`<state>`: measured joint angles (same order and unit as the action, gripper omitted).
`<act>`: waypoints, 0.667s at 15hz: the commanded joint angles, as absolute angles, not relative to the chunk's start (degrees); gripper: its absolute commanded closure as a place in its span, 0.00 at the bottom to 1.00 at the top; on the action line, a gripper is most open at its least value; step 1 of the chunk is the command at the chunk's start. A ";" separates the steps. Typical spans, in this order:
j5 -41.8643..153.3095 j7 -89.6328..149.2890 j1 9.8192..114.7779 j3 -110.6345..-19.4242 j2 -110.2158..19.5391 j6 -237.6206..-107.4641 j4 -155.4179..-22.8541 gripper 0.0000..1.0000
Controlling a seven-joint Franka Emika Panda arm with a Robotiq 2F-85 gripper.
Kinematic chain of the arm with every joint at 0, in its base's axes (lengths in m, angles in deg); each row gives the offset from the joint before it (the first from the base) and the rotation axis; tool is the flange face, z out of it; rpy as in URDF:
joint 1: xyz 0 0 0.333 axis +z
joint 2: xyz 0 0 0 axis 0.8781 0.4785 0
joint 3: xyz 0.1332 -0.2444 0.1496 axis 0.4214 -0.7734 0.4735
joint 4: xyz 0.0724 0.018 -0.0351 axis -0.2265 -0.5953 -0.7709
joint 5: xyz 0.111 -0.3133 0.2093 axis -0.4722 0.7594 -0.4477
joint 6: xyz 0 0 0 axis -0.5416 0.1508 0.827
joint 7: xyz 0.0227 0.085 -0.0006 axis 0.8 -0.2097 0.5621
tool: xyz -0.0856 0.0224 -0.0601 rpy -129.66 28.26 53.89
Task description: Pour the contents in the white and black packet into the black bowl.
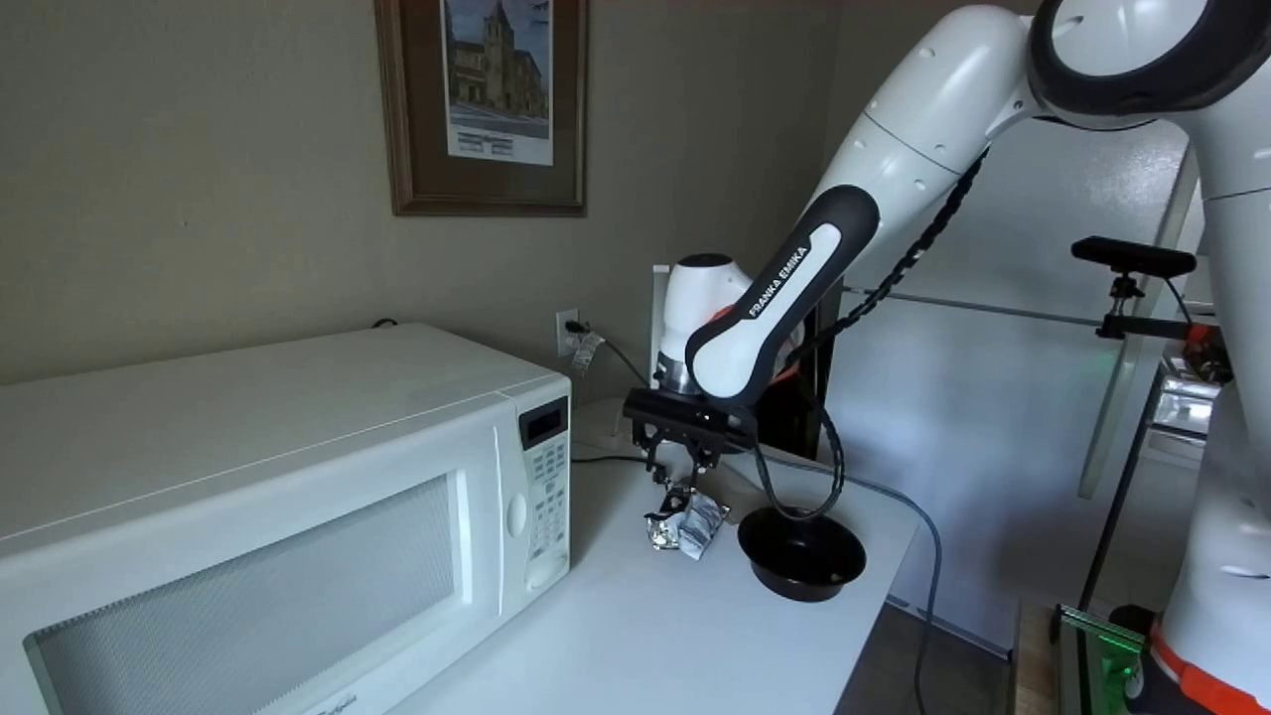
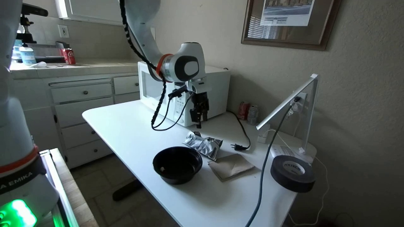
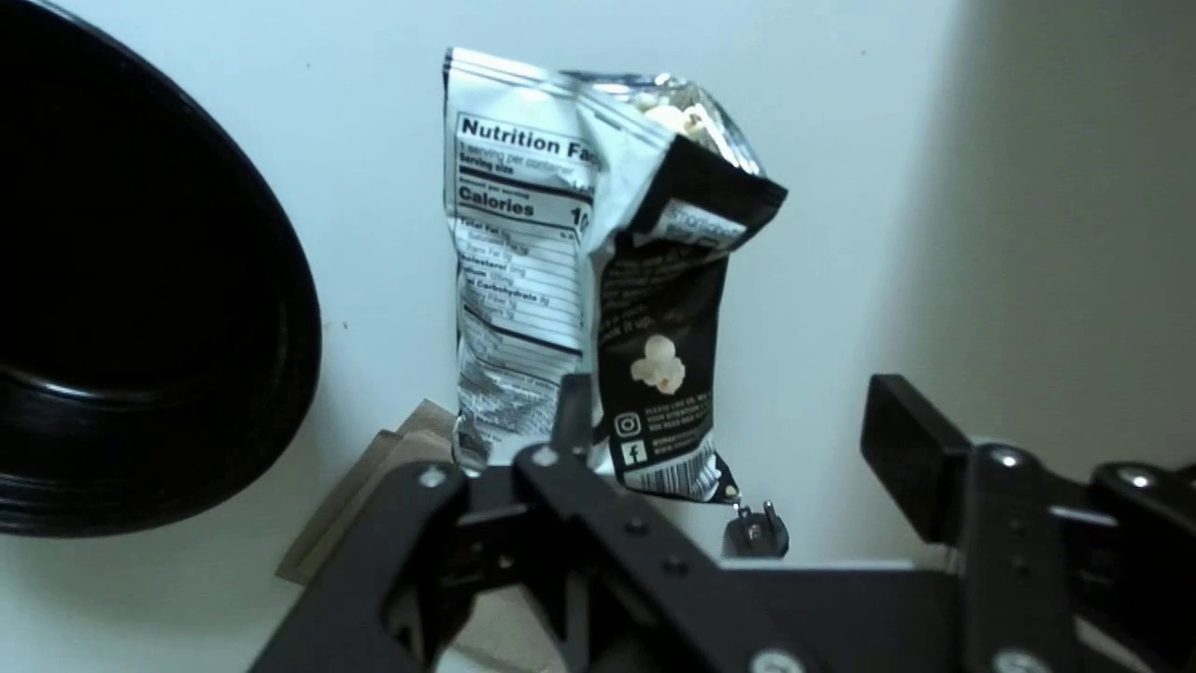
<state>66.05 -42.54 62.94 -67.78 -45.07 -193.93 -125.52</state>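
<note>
Blk bowl [image 2: 180,164], b/w pkt [image 3: 612,280] w/ popcorn [image 3: 675,118]

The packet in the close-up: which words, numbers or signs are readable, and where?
"Nutrition Fa": packet, white side, cut at the fold
"1 serving per container": white side
"Serving size": white side
"Calories": white side
"f" logo: black side
Camera logo; barcode: black side
Finer print: too small or blurred to read surely

Open packet [image 3: 607,280] lying near upright black bowl [image 2: 178,168].
</note>
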 commanded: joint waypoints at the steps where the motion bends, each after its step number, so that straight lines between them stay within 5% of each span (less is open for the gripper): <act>1: 66.90 -42.62 65.07 -70.09 -50.16 -188.00 -126.11 0.00; 10: 66.95 -42.30 63.54 -69.02 -51.26 -186.29 -125.38 0.00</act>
